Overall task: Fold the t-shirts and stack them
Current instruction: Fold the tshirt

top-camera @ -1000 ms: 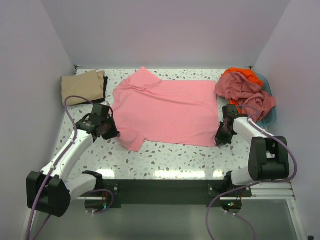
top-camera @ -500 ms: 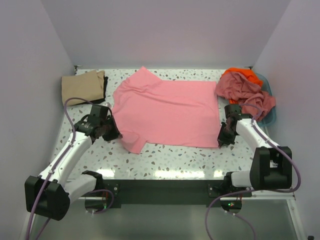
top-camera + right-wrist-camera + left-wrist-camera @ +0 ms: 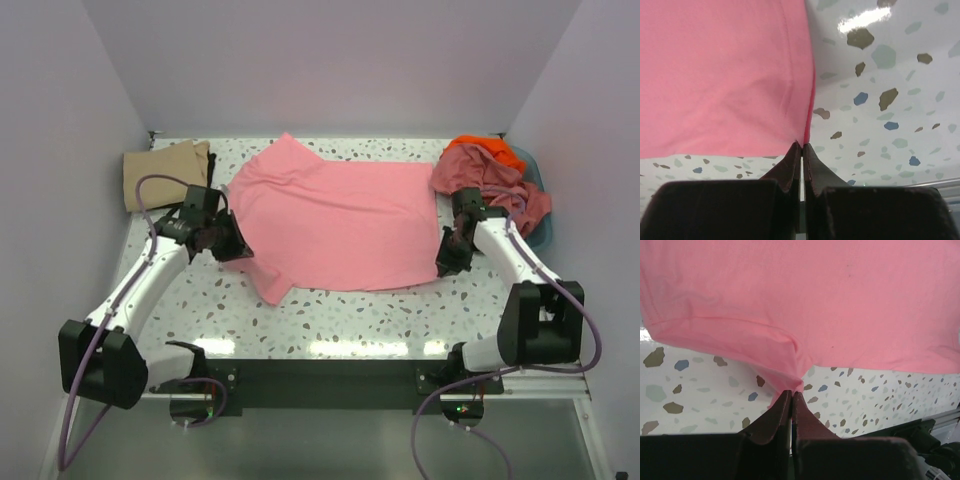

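While the pink shirt [image 3: 335, 225] lies spread over the middle of the speckled counter [image 3: 340, 320], it is gripped at two places on its near side. Its sleeves are turned toward the left and its hem toward the right; one sleeve points to the far edge and the other to the near edge.

The left fingers [image 3: 788, 397] are closed on the cloth by the near sleeve. As seen from the left wrist, a small fold of pink fabric is pinched between the tips and drawn into a peak, with the rest of the shirt fanned out beyond it. The right fingers [image 3: 798, 152] are closed on the near right corner of the hem. As seen from the right wrist, the seamed edge runs straight down into the tips, with bare counter to its right.

A tan shirt [image 3: 165, 172] is seen folded in the far left corner, well apart from the pink one. In the far right corner a dusty pink shirt [image 3: 490, 185] is heaped in a blue basket [image 3: 538, 195], draped over its rim toward the counter, and an orange shirt [image 3: 492, 150] shows behind it.
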Controlling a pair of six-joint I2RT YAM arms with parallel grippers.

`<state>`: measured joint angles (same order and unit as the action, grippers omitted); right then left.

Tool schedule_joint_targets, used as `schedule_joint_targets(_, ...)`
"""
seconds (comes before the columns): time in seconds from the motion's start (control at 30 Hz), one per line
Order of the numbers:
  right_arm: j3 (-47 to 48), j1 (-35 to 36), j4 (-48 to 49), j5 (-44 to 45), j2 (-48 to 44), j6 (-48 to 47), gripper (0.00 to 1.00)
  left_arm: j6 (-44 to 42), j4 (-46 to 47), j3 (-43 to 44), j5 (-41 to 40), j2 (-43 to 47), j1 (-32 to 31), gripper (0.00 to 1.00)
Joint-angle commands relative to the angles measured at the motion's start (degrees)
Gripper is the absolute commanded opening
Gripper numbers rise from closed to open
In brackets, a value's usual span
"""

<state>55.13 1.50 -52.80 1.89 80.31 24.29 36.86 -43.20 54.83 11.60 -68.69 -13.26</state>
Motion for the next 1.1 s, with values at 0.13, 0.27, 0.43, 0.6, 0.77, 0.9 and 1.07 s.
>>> schedule_joint_targets(0.13,13.0,0.0,-1.3,-3.6,9.5,-3.2,0.00,-0.1,8.5,6.4,3.7,-8.4,2.9,0.00)
schedule_joint_targets(0.27,19.1,0.1,-1.4,-5.1,15.9,-4.7,0.00,-0.5,11.6,10.0,4.9,-13.0,4.8,0.00)
schedule_joint_targets(0.43,27.7,0.0,-2.8,-5.1,23.2,-6.9,0.00,-1.8,14.1,16.6,6.7,-21.6,6.1,0.00)
schedule_joint_targets(0.6,33.6,0.1,-3.9,-4.4,29.3,-7.9,0.00,-2.5,14.6,22.3,6.2,-27.5,7.6,0.00)
schedule_joint_targets(0.77,39.0,0.0,-4.4,-4.4,33.1,-7.9,0.00,-3.4,14.9,25.8,6.5,-30.9,8.9,0.00)
schedule_joint_targets(0.9,42.1,0.0,-5.3,-4.2,35.4,-7.9,0.00,-3.6,15.1,28.9,7.8,-33.9,9.5,0.00)
schedule_joint_targets(1.07,44.6,-0.3,-6.0,-2.9,36.4,-8.0,0.00,-3.9,13.9,33.3,7.7,-36.4,10.3,0.00)
